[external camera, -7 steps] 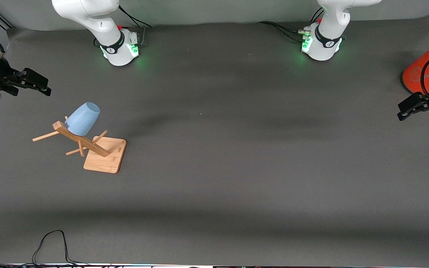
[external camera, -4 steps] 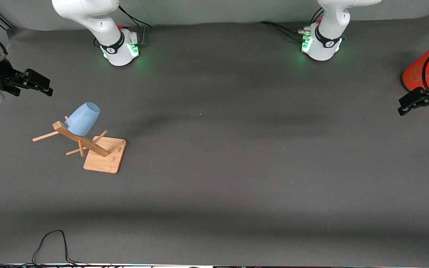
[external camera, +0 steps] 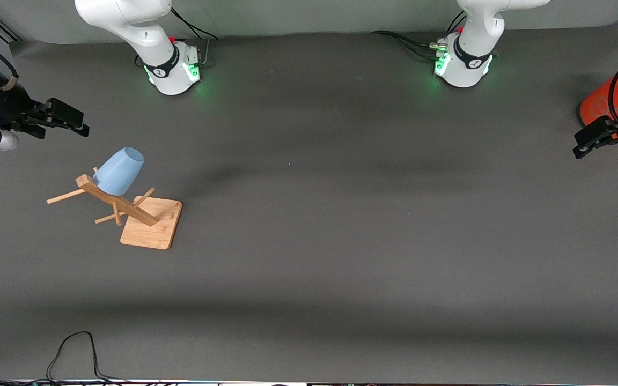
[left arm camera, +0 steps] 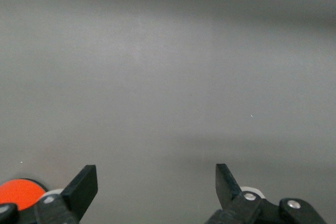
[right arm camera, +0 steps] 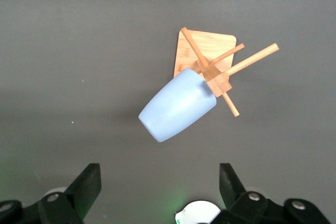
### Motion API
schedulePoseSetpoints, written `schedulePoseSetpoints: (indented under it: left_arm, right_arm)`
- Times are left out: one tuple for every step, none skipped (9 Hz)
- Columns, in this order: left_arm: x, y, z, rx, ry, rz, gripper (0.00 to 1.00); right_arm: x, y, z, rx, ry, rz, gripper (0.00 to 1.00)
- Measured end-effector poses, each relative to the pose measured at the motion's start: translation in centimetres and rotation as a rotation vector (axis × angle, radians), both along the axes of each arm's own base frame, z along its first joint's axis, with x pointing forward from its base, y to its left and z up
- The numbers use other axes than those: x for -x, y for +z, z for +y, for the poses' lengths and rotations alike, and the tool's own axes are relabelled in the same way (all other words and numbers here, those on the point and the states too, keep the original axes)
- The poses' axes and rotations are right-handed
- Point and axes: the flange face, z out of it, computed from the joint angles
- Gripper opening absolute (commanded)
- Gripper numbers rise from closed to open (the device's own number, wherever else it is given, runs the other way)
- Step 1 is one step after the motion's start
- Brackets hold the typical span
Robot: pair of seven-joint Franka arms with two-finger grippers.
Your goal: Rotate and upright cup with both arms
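The light blue cup (external camera: 119, 171) hangs tilted, mouth down, on a peg of a wooden rack (external camera: 151, 228) toward the right arm's end of the table. The right wrist view shows the cup (right arm camera: 178, 104) on the rack (right arm camera: 207, 51) with its closed bottom pointing toward my right gripper. My right gripper (external camera: 73, 124) hovers over the bare mat at that end, apart from the cup, and it (right arm camera: 158, 177) is open and empty. My left gripper (external camera: 583, 149) hovers over the left arm's end beside the orange canister, and it (left arm camera: 156, 176) is open with only mat between its fingers.
An orange canister (external camera: 600, 105) with a grey lid stands at the left arm's end, and it (left arm camera: 18, 192) shows at the edge of the left wrist view. A black cable (external camera: 73, 348) loops on the mat near the front camera. Both arm bases (external camera: 172, 67) stand along the back edge.
My right gripper has shifted a little toward the table's middle. My left gripper has drawn slightly toward the orange canister. The cup and rack have not moved.
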Motion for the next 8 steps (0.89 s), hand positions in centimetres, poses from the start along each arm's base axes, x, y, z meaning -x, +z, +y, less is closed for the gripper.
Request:
schedulePoseSetpoints:
  left_arm:
    - [0.1, 0.1, -0.5, 0.0, -0.008, -0.002, 1.0]
    - [0.4, 0.6, -0.4, -0.001, -0.022, -0.011, 1.0]
    - [0.8, 1.4, 0.3, -0.002, -0.041, -0.023, 1.0]
    - [1.4, 2.1, 0.9, -0.002, -0.055, -0.029, 1.0]
    - [1.8, 2.4, 0.9, -0.001, -0.061, -0.022, 1.0]
    - [1.9, 2.4, 0.6, -0.001, -0.067, -0.019, 1.0]
    - [1.9, 2.4, 0.4, -0.001, -0.069, -0.018, 1.0]
    - [1.9, 2.3, 0.4, -0.001, -0.069, -0.016, 1.0]
  right_arm:
    - [0.2, -0.2, 0.1, -0.003, 0.003, 0.015, 1.0]
    - [0.3, -0.8, 0.3, -0.003, 0.006, 0.036, 1.0]
    - [0.4, -1.9, 0.3, -0.001, 0.008, 0.068, 1.0]
    - [0.2, -3.4, 0.5, -0.007, -0.006, 0.105, 1.0]
    - [0.1, -5.3, 1.0, -0.038, -0.07, 0.155, 1.0]
    - [-0.3, -7.1, 1.5, -0.063, -0.189, 0.214, 1.0]
    - [-0.7, -8.4, 1.7, -0.066, -0.308, 0.262, 1.0]
    - [-1.0, -9.8, 1.8, -0.055, -0.382, 0.303, 1.0]
